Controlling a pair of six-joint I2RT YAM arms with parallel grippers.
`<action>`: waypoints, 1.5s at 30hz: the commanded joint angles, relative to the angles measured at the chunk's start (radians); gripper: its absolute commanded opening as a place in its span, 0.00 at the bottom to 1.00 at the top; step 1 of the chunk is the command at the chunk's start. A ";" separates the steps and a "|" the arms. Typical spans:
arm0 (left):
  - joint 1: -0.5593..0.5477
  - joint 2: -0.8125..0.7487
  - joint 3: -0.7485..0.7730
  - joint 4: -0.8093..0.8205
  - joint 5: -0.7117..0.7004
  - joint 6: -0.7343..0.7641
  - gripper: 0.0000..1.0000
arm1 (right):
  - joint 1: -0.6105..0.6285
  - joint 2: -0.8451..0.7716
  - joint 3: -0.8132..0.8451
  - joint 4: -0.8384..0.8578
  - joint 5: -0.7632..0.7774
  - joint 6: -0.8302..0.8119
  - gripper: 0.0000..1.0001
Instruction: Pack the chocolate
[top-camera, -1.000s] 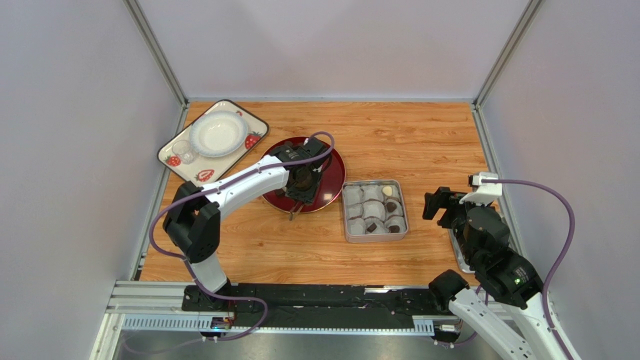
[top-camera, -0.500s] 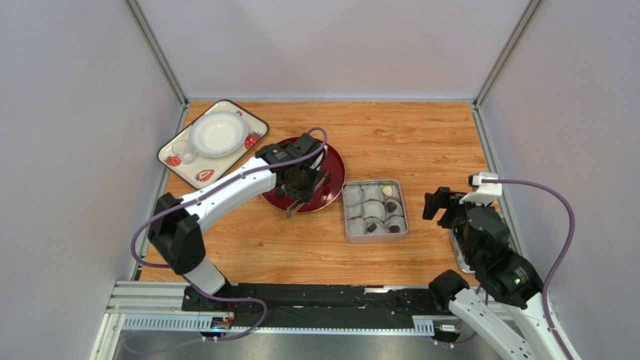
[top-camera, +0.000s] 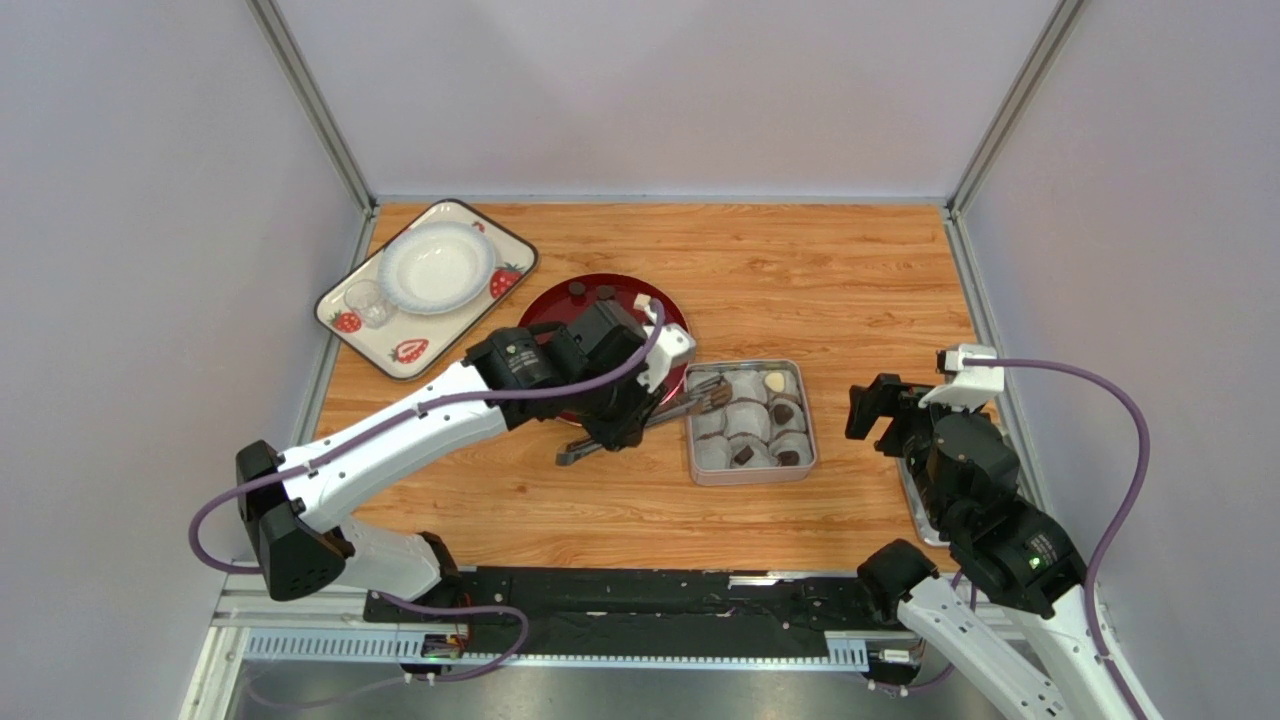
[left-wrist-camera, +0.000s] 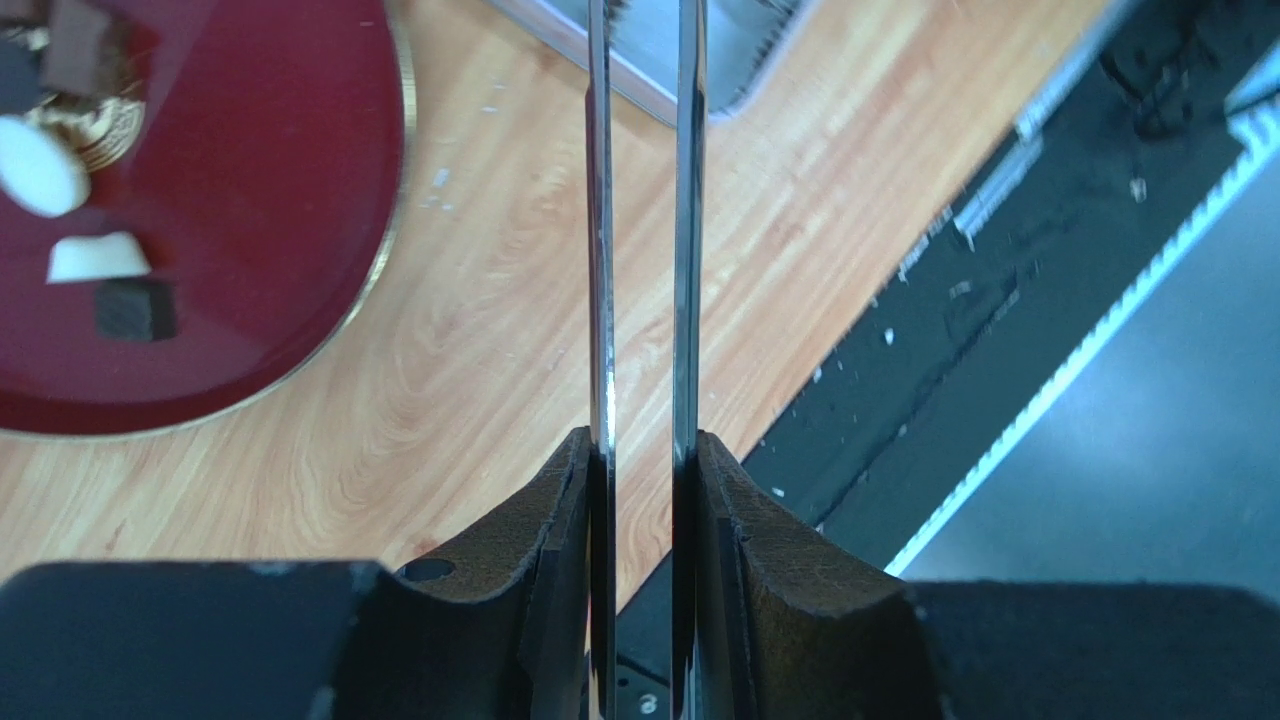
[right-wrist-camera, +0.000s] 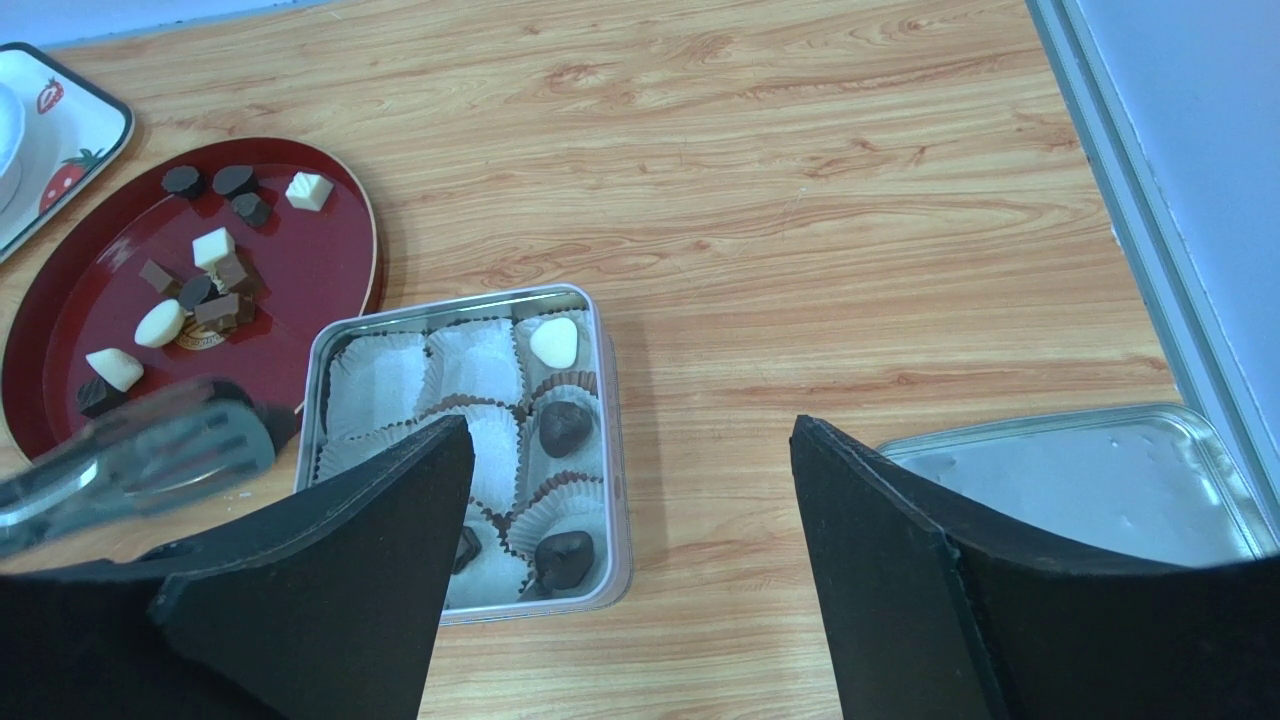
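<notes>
Loose chocolate (right-wrist-camera: 211, 270) pieces, dark and white, lie on the round red plate (right-wrist-camera: 323, 278), also seen in the left wrist view (left-wrist-camera: 93, 258). The square grey tin (right-wrist-camera: 615, 450) holds white paper cups, some with a piece inside: a white heart (right-wrist-camera: 556, 342) and dark ones (right-wrist-camera: 564, 428). My left gripper (top-camera: 631, 423) is shut on metal tongs (top-camera: 684, 405), whose two blades (left-wrist-camera: 604, 225) run between its fingers (left-wrist-camera: 541, 525). The tongs' tips (right-wrist-camera: 226, 432) reach the tin's left edge. Whether they hold a piece I cannot tell. My right gripper (right-wrist-camera: 631, 435) hangs open to the right of the tin (top-camera: 751, 477).
A strawberry-patterned tray (top-camera: 504, 278) with a white bowl (top-camera: 433, 267) and a small glass sits at the back left. The tin's lid (right-wrist-camera: 1082, 480) lies flat by the right wall. The black rail (top-camera: 601, 600) runs along the near edge.
My left arm has risen from over the red plate toward the near edge, swinging the tongs' tips to the tin's left edge, and the blades have narrowed. The right arm has not moved.
</notes>
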 joint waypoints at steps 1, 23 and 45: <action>-0.047 -0.046 -0.026 -0.032 0.052 0.110 0.31 | -0.002 0.008 0.000 0.038 0.014 -0.017 0.82; -0.066 0.069 -0.028 -0.049 0.032 0.219 0.38 | -0.002 0.025 0.001 0.038 0.018 -0.017 0.82; -0.072 0.094 0.003 -0.028 0.062 0.216 0.45 | -0.002 0.022 0.000 0.038 0.009 -0.017 0.81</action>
